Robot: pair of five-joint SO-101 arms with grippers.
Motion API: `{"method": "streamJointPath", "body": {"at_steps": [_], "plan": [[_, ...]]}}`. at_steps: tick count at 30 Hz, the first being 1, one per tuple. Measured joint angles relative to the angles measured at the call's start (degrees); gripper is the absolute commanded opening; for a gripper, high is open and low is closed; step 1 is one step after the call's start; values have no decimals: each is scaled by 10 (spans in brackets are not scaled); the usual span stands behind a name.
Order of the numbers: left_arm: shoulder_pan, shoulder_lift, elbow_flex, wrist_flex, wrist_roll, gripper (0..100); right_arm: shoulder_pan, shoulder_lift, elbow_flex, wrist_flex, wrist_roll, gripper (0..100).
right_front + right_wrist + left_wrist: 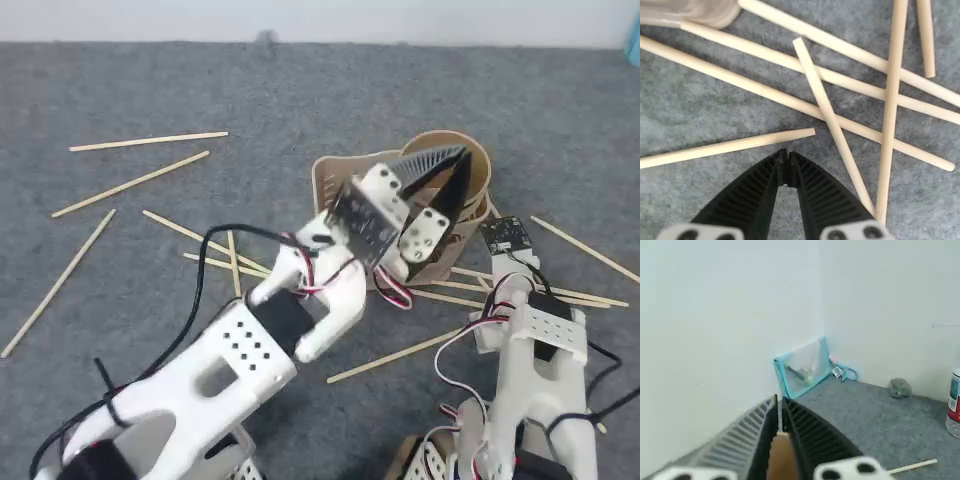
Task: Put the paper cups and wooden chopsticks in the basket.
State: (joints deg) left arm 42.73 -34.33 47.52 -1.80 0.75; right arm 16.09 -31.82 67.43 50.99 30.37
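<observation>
The left end effector (462, 157) hangs empty above the basket (322, 185). The right end effector (788, 165) sits clenched, empty, chopsticks (827, 110) just beyond its tips.

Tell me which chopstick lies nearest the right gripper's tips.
The single chopstick ahead of the right gripper, its end almost at the tips; the others cross one another farther off.
</observation>
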Motion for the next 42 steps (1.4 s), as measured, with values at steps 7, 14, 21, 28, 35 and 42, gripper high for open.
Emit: {"method": "streamJointPath", "body": {"at_steps": [7, 14, 21, 28, 35, 42], "plan": [[-4, 25, 21, 33, 62, 13, 0, 0, 0, 0, 0, 8], [-2, 62, 40, 31, 94, 13, 0, 0, 0, 0, 0, 8], [-1, 57, 52, 29, 94, 13, 0, 0, 0, 0, 0, 8], [-11, -37, 56, 45, 92, 13, 0, 0, 0, 0, 0, 8], [-26, -242, 56, 217, 45, 13, 0, 0, 0, 0, 0, 8], [-189, -429, 70, 379, 36, 13, 0, 0, 0, 0, 0, 8]]}}
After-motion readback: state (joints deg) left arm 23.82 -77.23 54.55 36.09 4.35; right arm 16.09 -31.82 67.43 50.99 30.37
